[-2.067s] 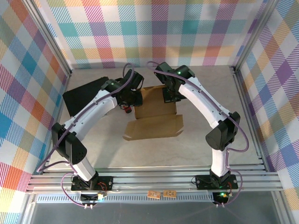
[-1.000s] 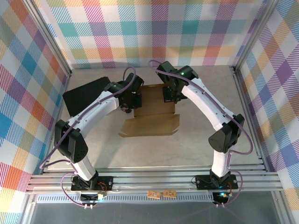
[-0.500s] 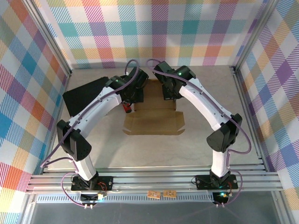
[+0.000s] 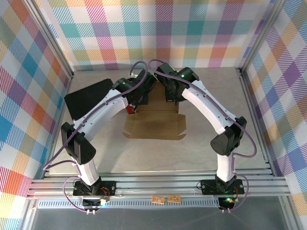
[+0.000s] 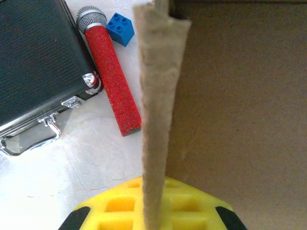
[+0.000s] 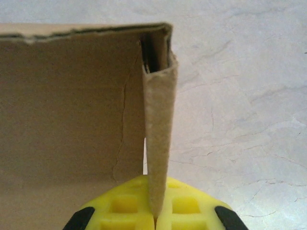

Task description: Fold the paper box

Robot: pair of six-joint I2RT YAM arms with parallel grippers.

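The paper box (image 4: 153, 125) is brown cardboard held up over mid-table, with its wide front flap spread toward me. My left gripper (image 4: 138, 99) is shut on the box's upright left side wall (image 5: 156, 96). The yellow fingers (image 5: 120, 206) pinch that wall from both sides. My right gripper (image 4: 171, 98) is shut on the upright right side wall (image 6: 158, 139), which stands on edge between its yellow fingers (image 6: 192, 206). The box's inner panel (image 6: 72, 120) fills the left of the right wrist view.
A black case (image 4: 86, 98) lies left of the box, and its latch shows in the left wrist view (image 5: 38, 62). A red microphone (image 5: 112, 81) and a blue brick (image 5: 120, 28) lie between the case and the box. Bare marble-look table (image 6: 240, 120) lies right of the box.
Both grippers have moved up slightly; the left has closed on its side wall, and the right is still pinching the other. The box is still over mid-table and its front flap is still spread.
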